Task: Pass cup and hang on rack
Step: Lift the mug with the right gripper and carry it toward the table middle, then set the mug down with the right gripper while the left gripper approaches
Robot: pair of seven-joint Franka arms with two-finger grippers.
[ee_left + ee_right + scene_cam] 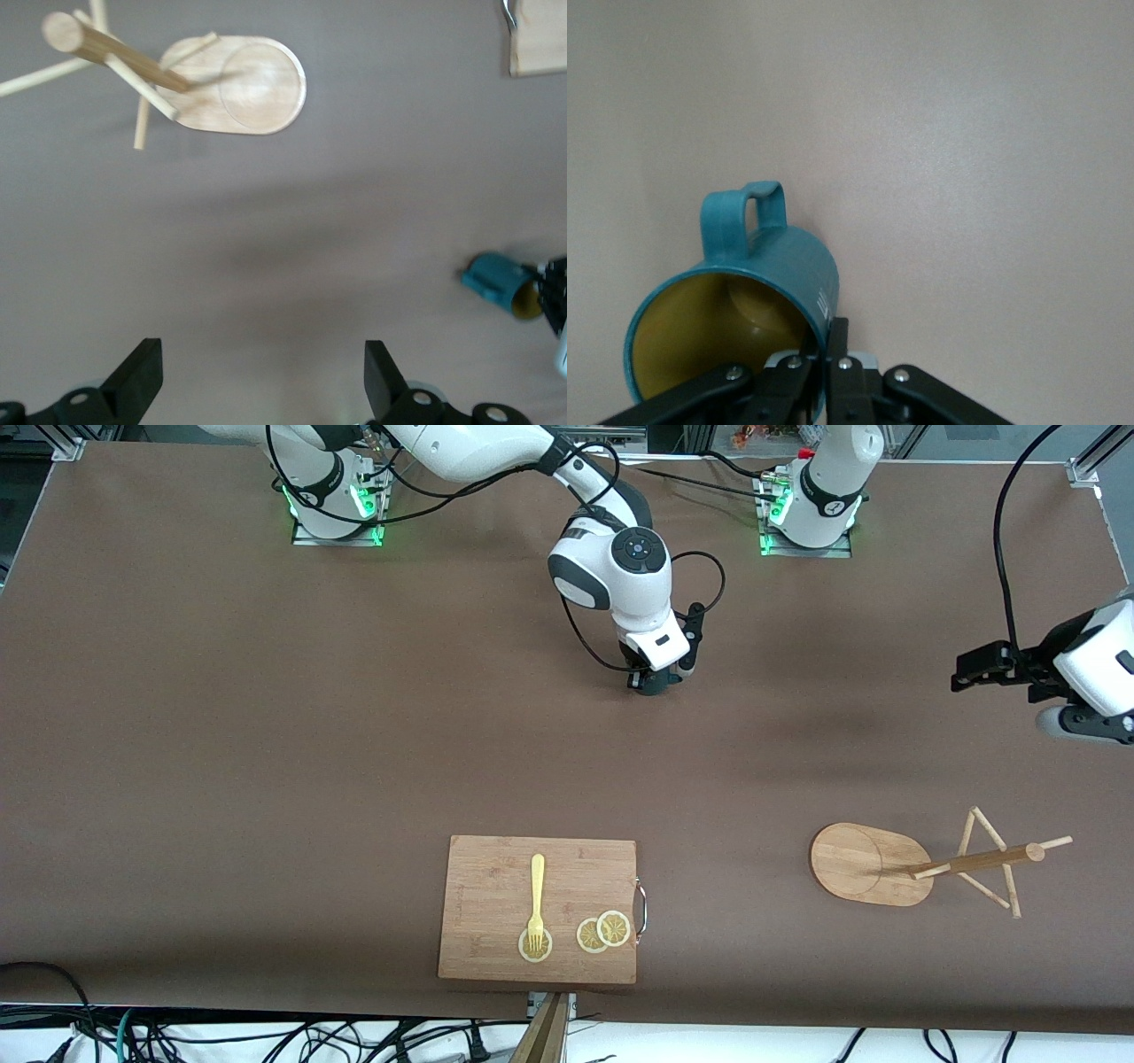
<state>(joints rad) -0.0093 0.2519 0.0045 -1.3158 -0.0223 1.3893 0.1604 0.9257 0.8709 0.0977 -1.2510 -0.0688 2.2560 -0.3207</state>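
Care at the handover matters: right claw (654,684), clenched on the cup (735,305) rim over mid-tabletop (266,735), should offer its body to the released, waiting left claw (257,376) above the rack (895,864).

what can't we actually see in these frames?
- Front view: the cup is partly hidden under the right hand and wrist; it shows clearly only in the wrist views.
- Right wrist view: the cup's lower rim is cut off by the frame edge and covered by the fingers shut on it.
- Front view: the left hand is partly cut off by the edge.
- Left wrist view: the rack pegs run out of frame.
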